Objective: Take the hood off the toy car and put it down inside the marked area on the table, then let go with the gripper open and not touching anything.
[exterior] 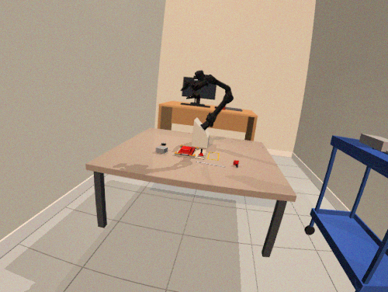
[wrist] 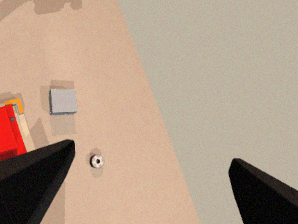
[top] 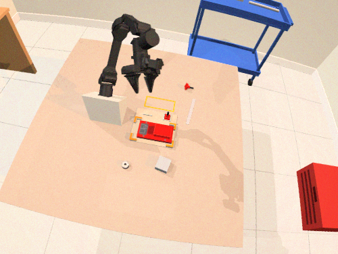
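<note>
1) Hood first: pretty sure it's the raised red panel (top: 163,130) (exterior: 188,149), and it's sitting on the toy car (top: 147,136) (exterior: 185,152) (wrist: 7,135), over the 3 o'clock end in the top view
2) Car's on a pale board (top: 134,131) (wrist: 24,131); marked area (top: 159,109) (exterior: 213,160) is just beyond at 12
3) Still going by the top view, white strip (top: 190,111) (exterior: 209,165) at 2, grey box (top: 163,164) (exterior: 161,149) (wrist: 64,101) near 6, white ring (top: 125,165) (wrist: 97,161) between 7 and 8
4) Gripper (top: 144,92) (exterior: 185,93) (wrist: 153,157) is up in the air towards 11, jaws spread basically all the way, nothing in them
</note>
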Robot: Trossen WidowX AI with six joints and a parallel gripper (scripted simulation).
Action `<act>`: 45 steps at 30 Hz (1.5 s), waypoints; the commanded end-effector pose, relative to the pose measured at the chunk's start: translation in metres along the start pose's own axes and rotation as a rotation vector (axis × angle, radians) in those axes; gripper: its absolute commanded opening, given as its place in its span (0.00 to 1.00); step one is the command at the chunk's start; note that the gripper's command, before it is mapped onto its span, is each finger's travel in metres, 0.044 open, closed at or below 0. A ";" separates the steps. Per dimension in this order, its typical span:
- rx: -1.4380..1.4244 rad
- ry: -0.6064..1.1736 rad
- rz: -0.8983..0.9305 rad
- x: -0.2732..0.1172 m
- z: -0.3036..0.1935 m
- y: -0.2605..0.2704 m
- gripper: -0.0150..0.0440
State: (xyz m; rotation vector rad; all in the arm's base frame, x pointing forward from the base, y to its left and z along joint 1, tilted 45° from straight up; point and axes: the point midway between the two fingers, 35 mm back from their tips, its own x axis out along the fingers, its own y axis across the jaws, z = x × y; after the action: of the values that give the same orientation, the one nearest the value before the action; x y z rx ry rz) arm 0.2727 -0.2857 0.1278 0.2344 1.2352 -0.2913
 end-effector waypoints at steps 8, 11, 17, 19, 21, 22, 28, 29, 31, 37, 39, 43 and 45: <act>-0.172 0.135 0.354 0.090 0.004 0.119 1.00; -0.213 0.184 0.447 0.111 -0.003 0.154 1.00; -0.282 0.296 0.622 0.147 -0.028 0.221 1.00; -0.300 0.337 0.677 0.158 -0.039 0.243 1.00; -0.317 0.381 0.730 0.167 -0.052 0.264 1.00; -0.324 0.403 0.755 0.172 -0.059 0.274 1.00; -0.339 0.458 0.814 0.182 -0.079 0.295 1.00; -0.339 0.458 0.814 0.182 -0.079 0.295 1.00; -0.339 0.458 0.814 0.182 -0.079 0.295 1.00; -0.339 0.458 0.814 0.184 -0.081 0.297 1.00; -0.339 0.458 0.814 0.185 -0.082 0.298 1.00; -0.339 0.458 0.814 0.187 -0.084 0.300 1.00; -0.339 0.458 0.814 0.188 -0.084 0.301 1.00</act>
State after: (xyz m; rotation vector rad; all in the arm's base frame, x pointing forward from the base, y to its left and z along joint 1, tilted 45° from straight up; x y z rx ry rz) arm 0.3576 0.0054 -0.0702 0.4928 1.5059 0.7046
